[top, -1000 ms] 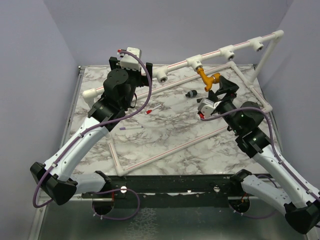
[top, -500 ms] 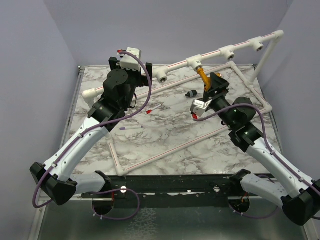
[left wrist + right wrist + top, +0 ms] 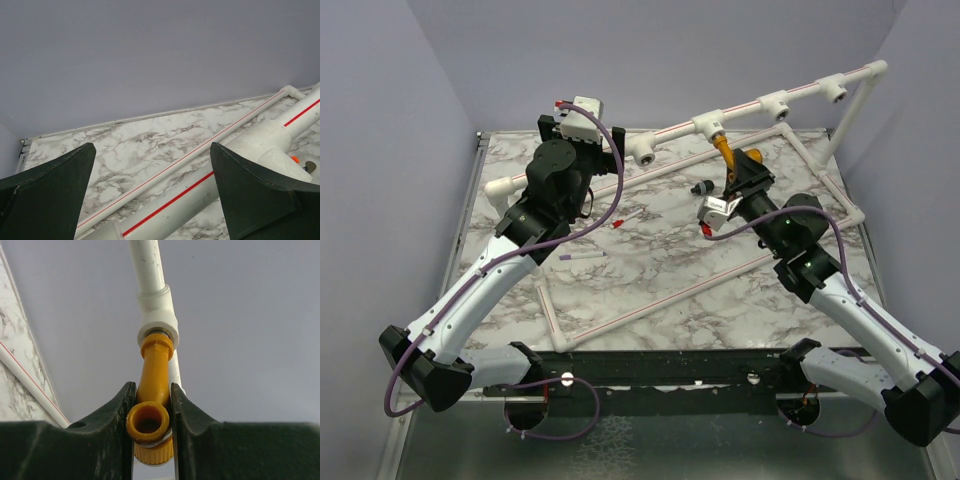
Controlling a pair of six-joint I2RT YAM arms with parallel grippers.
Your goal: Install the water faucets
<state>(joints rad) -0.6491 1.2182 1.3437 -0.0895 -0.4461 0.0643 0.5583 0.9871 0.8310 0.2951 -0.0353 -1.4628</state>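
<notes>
My white-and-black left arm [image 3: 480, 290] runs from its base up the left side of the table, elbow bent and wrist raised at the far end. Its dark two-finger left claw [image 3: 152, 150] is spread wide. My right arm [image 3: 850, 300] stretches forward and inward. The right claw [image 3: 152, 407] has both dark fingers [image 3: 112, 440] pressed against the sides of the mustard-orange bent faucet [image 3: 154, 365].

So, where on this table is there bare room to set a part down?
Free: the marble inside the floor pipe frame, between the purple-tipped stick and the right arm; also the strip between that frame and the base rail. Crowded: the far side, around the raised pipe, orange faucet and black part.
</notes>
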